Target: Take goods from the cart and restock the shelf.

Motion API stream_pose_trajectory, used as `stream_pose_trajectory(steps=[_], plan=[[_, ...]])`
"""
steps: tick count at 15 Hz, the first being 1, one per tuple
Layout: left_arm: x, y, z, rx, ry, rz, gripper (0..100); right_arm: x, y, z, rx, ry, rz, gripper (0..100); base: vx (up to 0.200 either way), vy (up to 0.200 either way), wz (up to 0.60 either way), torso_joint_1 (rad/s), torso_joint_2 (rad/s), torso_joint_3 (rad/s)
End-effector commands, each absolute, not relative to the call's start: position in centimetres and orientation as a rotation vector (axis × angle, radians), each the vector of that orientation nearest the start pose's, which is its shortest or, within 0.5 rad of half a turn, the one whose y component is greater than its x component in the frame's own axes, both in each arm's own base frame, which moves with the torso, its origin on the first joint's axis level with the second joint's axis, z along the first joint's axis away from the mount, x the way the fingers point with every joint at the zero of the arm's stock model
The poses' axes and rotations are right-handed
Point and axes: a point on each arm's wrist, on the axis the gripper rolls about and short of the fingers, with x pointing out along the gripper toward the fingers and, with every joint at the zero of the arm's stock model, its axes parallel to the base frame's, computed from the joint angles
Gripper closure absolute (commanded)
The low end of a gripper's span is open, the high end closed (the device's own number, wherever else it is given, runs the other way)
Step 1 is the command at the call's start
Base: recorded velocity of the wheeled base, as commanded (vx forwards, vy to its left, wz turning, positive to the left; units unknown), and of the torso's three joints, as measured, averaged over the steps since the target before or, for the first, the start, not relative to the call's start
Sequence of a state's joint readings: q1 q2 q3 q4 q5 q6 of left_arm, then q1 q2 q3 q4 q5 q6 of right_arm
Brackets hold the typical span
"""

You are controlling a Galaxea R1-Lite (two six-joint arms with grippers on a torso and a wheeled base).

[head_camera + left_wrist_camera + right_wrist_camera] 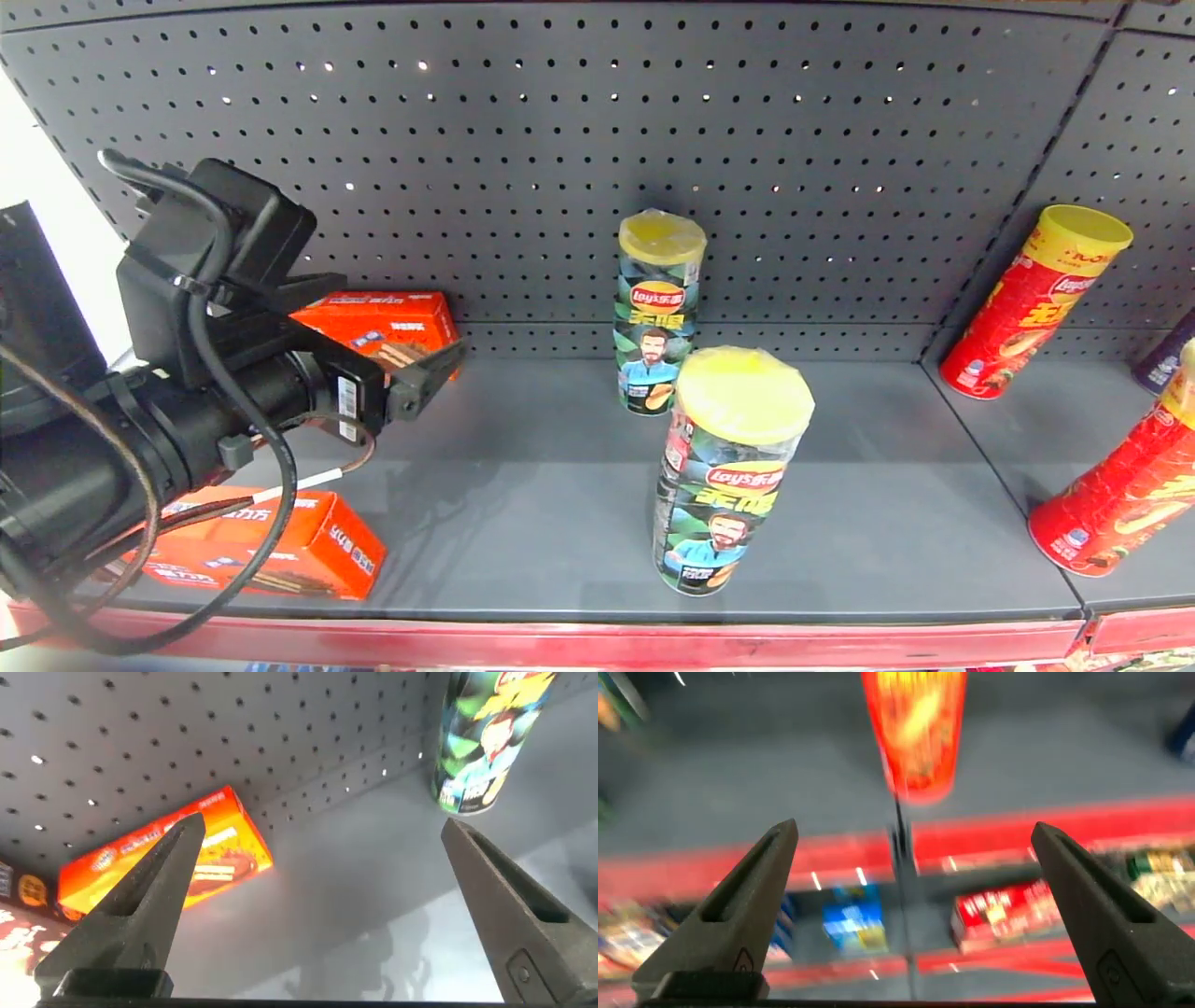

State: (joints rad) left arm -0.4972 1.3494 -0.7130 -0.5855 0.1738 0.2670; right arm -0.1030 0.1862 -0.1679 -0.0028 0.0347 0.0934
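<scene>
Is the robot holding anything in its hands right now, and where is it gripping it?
Nothing is held. The left hand and the right hand are both open and empty.

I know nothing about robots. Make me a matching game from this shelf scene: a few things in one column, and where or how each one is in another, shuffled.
Things:
1. front green can
2. rear orange box
3. rear red can
4. left gripper

Places or states:
A. open, holding nothing
B. back left of the shelf
C. middle, near the front edge
D. back of the right-hand section

Pairs: 1-C, 2-B, 3-D, 4-A.
</scene>
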Motion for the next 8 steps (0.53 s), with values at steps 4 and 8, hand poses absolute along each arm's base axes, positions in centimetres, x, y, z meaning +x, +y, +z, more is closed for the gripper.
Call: stream_pose_trajectory(steps=[4,8], plan=[[19.4,-10.1,24.5,0.27,-0.023,-0.328,0,3.1,1.0,26.2,0.056,-0.038,0.414,0,0.0,0.0,0.0,0.0,0.0,0.0],[19.3,-10.1,24.3,0.272,-0.017,-0.327,0,6.3,2.8,28.5,0.056,0.021,0.63,0,0.0,0.0,0.0,0.0,0.0,0.0]])
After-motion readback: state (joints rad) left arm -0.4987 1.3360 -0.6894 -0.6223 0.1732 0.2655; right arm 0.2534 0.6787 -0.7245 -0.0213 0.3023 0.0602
